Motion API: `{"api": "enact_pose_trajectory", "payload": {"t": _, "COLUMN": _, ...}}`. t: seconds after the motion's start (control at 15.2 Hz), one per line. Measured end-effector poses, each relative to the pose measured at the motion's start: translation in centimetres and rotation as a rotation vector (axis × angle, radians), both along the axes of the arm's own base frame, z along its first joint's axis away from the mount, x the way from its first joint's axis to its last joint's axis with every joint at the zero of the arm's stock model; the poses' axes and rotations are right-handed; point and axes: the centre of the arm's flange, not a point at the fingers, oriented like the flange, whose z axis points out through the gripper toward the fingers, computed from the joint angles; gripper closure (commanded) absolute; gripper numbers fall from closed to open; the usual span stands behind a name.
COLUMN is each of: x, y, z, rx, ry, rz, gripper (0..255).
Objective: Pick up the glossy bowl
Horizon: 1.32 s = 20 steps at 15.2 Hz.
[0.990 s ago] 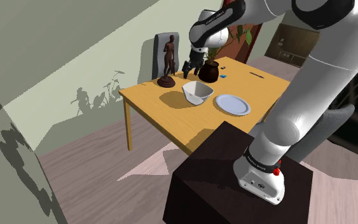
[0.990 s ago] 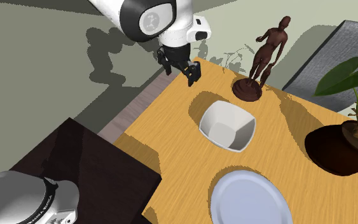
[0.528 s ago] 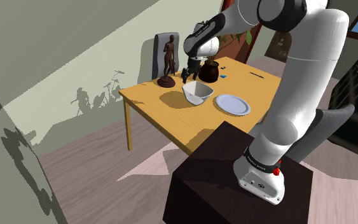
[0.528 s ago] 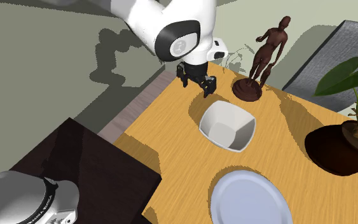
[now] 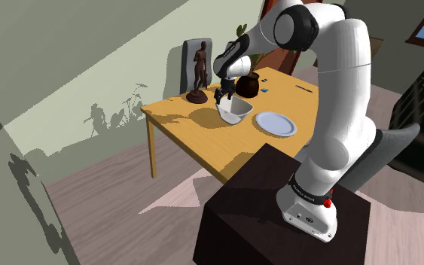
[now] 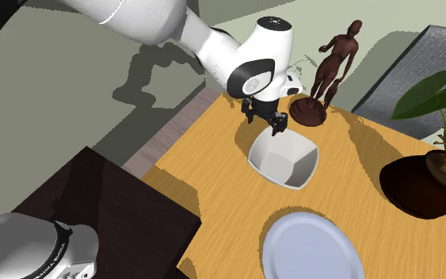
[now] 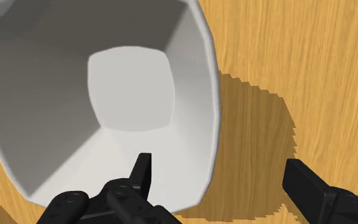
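Note:
A white, squarish bowl (image 5: 234,111) (image 6: 286,158) (image 7: 107,95) stands on the wooden table (image 5: 184,129) (image 6: 213,194), empty inside. My black gripper (image 5: 224,96) (image 6: 265,124) (image 7: 219,167) hangs open just above the bowl's rim, on the side nearest the figurine. In the wrist view one finger (image 7: 142,172) is over the bowl's inside and the other finger (image 7: 304,184) is outside, over the table, so the bowl's wall lies between them. Neither finger touches the bowl.
A pale blue plate (image 5: 276,123) (image 6: 312,247) lies beside the bowl toward the stand (image 5: 278,211). A brown human figurine (image 5: 198,73) (image 6: 330,71) and a dark potted plant (image 5: 248,84) (image 6: 431,178) stand close behind. A grey chair (image 5: 190,60) is at the far side.
The open gripper has travelled from near the table's edge across to the bowl and come down to its rim. The bowl has not moved.

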Motion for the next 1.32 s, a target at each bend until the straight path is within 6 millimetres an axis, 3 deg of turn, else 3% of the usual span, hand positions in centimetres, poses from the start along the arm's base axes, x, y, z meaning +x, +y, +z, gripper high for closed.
{"api": "enact_pose_trajectory", "payload": {"t": 0.46, "x": 0.2, "y": -0.1, "z": -3.9, "rx": -0.002, "ry": 0.002, "rz": -0.001, "gripper": 0}}
{"api": "enact_pose_trajectory", "payload": {"t": 0.53, "x": 0.2, "y": -0.1, "z": -4.1, "rx": -0.002, "ry": 0.002, "rz": -0.001, "gripper": 255}}
{"api": "enact_pose_trajectory", "payload": {"t": 1.32, "x": 0.1, "y": -0.2, "z": -3.7, "rx": -0.002, "ry": 0.002, "rz": -0.001, "gripper": 255}}
